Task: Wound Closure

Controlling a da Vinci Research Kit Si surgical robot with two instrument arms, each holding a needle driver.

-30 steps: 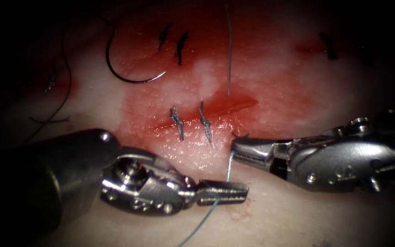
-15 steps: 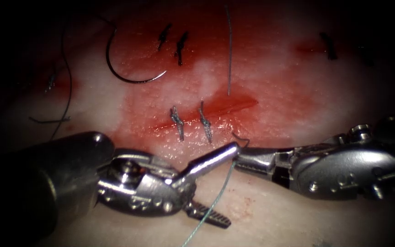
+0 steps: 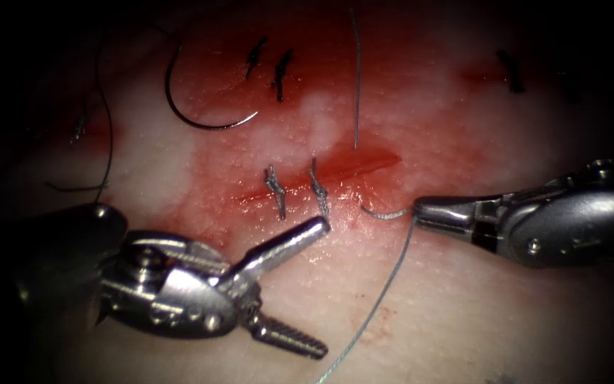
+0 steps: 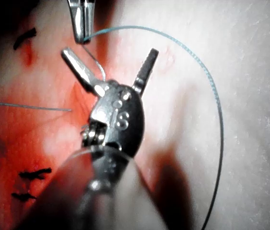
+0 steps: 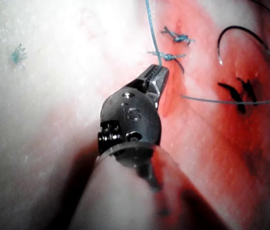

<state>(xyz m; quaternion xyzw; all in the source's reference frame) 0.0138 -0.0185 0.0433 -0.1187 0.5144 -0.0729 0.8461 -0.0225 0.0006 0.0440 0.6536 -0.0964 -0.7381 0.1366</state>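
The thread (image 3: 384, 213) is clenched in the right tool (image 3: 424, 208), near where it leaves the tissue (image 3: 463, 313) below the cut (image 3: 335, 174). The left tool (image 3: 307, 284) gapes, grasping nothing.

"S" on left pincer (image 4: 113, 72) housing

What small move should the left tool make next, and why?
Probably bring the left tool, open and empty, onto the slack thread below the cut. The right tool holds that thread where it leaves the tissue; the needle lies free on the tissue, above-left.
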